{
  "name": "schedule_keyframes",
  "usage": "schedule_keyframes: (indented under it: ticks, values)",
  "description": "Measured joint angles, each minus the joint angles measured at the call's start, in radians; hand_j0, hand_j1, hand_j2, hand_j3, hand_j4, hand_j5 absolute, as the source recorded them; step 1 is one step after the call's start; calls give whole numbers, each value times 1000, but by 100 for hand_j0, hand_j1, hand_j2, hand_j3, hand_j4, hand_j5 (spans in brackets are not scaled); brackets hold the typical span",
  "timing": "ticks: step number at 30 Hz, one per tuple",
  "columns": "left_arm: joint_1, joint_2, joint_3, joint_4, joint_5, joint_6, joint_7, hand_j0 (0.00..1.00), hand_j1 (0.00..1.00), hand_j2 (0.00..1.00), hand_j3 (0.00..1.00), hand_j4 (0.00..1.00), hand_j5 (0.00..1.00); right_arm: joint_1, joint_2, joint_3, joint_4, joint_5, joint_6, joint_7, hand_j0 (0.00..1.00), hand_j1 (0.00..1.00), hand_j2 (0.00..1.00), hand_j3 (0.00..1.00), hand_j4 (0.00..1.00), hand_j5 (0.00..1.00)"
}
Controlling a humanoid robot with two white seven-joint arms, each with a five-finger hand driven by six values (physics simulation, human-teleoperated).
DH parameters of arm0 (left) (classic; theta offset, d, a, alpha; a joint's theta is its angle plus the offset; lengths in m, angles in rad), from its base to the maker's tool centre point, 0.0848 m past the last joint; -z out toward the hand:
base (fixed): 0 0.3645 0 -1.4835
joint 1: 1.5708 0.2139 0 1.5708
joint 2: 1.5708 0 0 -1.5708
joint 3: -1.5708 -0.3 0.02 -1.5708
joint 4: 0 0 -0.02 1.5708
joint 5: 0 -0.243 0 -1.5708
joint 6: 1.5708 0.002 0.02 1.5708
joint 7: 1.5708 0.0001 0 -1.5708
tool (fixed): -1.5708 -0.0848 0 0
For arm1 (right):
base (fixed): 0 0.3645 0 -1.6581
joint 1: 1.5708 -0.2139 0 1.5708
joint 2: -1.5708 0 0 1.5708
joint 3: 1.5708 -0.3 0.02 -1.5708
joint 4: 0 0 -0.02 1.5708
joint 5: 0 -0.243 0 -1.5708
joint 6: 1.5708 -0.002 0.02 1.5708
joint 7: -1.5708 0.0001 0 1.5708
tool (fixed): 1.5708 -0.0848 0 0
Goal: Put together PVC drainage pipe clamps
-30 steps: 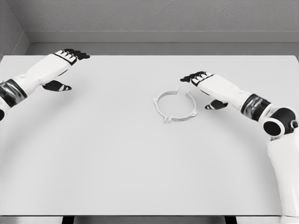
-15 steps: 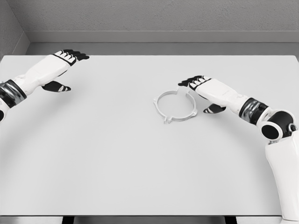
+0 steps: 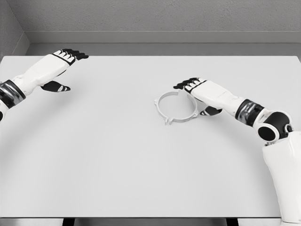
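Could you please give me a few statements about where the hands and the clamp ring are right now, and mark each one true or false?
1. The white clamp ring lies flat on the table. True.
2. The left hand is closed around the ring. False: it is far off, near the table's far left corner, fingers extended and holding nothing.
3. The right hand is at the ring's right side, its fingertips above the far rim. True.
4. The right hand has lifted the ring off the table. False: the ring rests on the surface, and the fingers are open, gripping nothing.
5. A second clamp ring sits near the table's front edge. False: only one ring shows.
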Motion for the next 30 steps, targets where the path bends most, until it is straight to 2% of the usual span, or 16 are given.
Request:
schedule_keyframes:
  ticks: [30]
  values:
    - [0,0,6,4,-2,0,0,100,100,100,100,100,100,-6,3,5,7,2,0,0,100,100,100,100,100,100]
